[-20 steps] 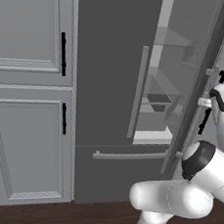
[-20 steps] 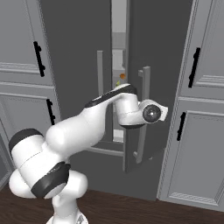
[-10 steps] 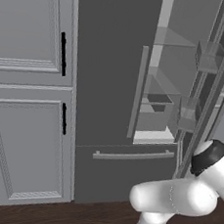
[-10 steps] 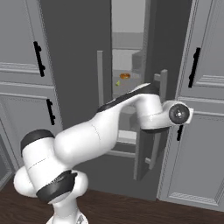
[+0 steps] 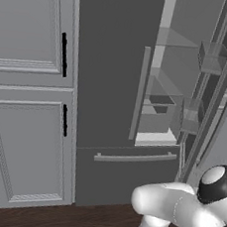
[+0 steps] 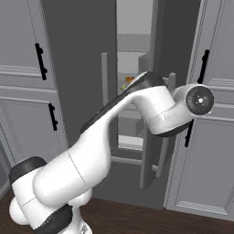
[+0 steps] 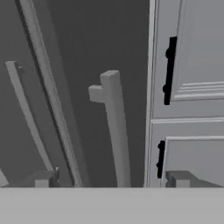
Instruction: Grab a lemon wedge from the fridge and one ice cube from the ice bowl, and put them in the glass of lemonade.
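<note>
Where the fridge [image 5: 113, 85] stands between pale cabinets [image 5: 27, 100], its right door [image 6: 153, 114] is swung out, baring shelves at two o'clock in the left base view. In the hand view the fingers [image 7: 41, 179] stand wide apart, empty, with the door's handle [image 7: 114, 131] at twelve o'clock between them.

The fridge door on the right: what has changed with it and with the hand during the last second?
The right fridge door has swung further open, showing more shelves inside. The hand has let go of the door's bar handle; its fingers now stand apart on either side of it. The left door, the bottom drawer and the cabinets stayed as they were.
</note>
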{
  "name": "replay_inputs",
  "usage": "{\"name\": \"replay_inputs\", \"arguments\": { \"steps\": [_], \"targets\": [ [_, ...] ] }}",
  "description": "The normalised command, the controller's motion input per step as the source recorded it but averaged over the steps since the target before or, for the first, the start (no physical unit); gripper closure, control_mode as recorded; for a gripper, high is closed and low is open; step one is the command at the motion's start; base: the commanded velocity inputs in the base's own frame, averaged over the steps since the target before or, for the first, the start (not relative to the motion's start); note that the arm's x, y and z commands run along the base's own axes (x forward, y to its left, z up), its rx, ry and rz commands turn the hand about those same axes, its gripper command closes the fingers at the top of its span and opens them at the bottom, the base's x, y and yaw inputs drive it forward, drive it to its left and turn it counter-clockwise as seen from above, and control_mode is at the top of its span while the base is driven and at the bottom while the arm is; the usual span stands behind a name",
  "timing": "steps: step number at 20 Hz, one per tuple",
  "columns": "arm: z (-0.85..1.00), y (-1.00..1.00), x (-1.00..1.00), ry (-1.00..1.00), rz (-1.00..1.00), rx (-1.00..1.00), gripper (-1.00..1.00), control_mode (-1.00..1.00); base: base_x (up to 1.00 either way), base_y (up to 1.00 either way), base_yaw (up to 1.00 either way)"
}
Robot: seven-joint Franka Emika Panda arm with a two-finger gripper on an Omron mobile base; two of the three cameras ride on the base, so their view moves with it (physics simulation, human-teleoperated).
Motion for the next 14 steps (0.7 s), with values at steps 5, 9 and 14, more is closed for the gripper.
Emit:
{"name": "replay_inputs", "arguments": {
  "steps": [5, 9, 14],
  "targets": [
    [0.38, 1.00, -0.47, -0.01, -0.10, -0.39, -1.00, -1.00, 0.00, 0.00, 0.00],
    [0.30, 1.00, -0.04, 0.00, -0.10, -0.55, -1.00, -1.00, 0.00, 0.00, 0.00],
    [0.02, 1.00, 0.26, 0.00, -0.10, -0.56, -1.00, -1.00, 0.00, 0.00, 0.00]
  ]
}}
